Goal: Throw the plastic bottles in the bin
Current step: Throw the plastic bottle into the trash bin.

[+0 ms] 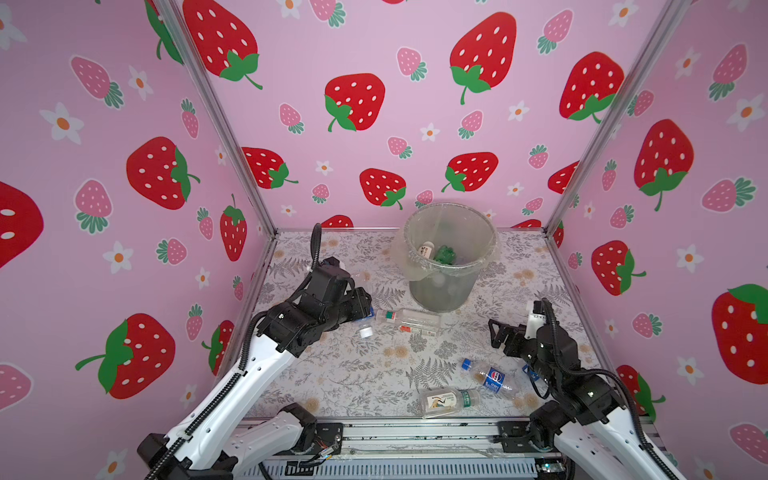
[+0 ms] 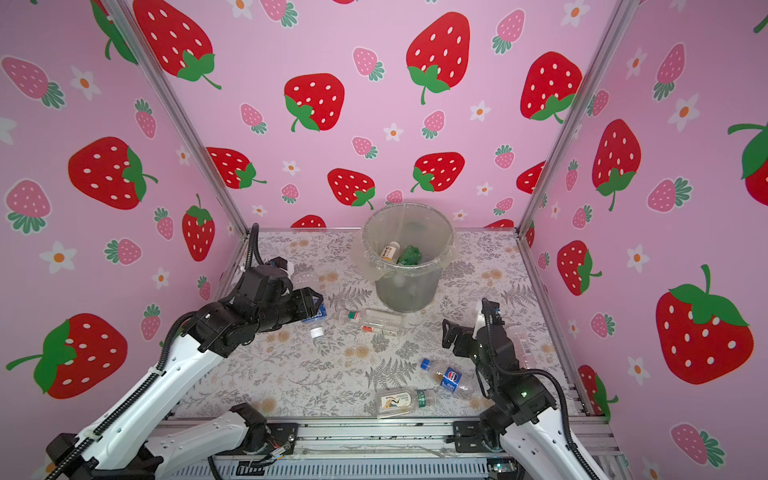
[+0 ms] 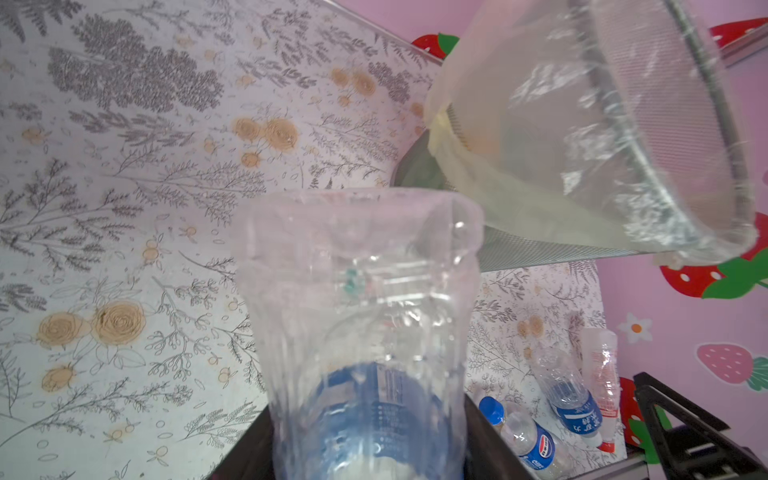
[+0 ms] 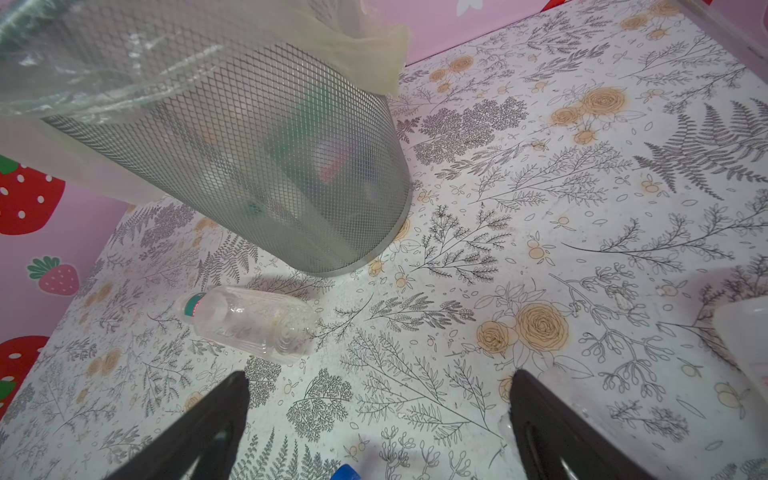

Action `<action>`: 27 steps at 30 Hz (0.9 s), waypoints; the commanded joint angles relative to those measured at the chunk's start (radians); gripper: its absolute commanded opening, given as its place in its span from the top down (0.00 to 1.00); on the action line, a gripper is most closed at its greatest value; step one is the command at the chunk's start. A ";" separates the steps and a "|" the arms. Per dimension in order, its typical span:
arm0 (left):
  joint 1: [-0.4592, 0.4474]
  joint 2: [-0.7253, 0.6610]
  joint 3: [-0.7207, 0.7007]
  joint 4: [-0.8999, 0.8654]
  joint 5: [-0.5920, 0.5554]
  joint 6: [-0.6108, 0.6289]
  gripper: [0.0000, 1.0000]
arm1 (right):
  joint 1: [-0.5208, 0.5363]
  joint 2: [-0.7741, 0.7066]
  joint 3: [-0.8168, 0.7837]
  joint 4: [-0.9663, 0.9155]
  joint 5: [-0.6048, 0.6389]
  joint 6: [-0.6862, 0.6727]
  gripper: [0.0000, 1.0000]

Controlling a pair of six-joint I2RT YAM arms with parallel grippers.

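My left gripper (image 1: 368, 309) (image 3: 365, 440) is shut on a clear plastic bottle with a blue label (image 3: 357, 311) (image 2: 315, 316), left of the bin and lower than its rim. The bin (image 1: 440, 291) (image 2: 409, 291) (image 3: 582, 145) (image 4: 249, 166) is grey mesh with a clear liner. It holds a white-labelled bottle (image 1: 426, 250) and a green one (image 1: 446, 253). My right gripper (image 1: 496, 332) (image 4: 380, 378) is open and empty over the table, right of the bin. Loose bottles lie flat: a clear pair (image 1: 409, 322) (image 4: 249, 324), a Pepsi one (image 1: 490, 376) (image 3: 528, 436) and a bird-labelled one (image 1: 446, 401).
Another clear bottle (image 2: 525, 345) lies behind the right arm, near the right wall. Pink strawberry walls close in the table on three sides. An aluminium rail (image 1: 415, 432) runs along the front edge, with both arm bases on it.
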 commanded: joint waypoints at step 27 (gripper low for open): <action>0.009 -0.005 0.047 0.535 0.239 0.138 0.38 | -0.003 0.001 0.003 -0.012 0.030 0.014 0.01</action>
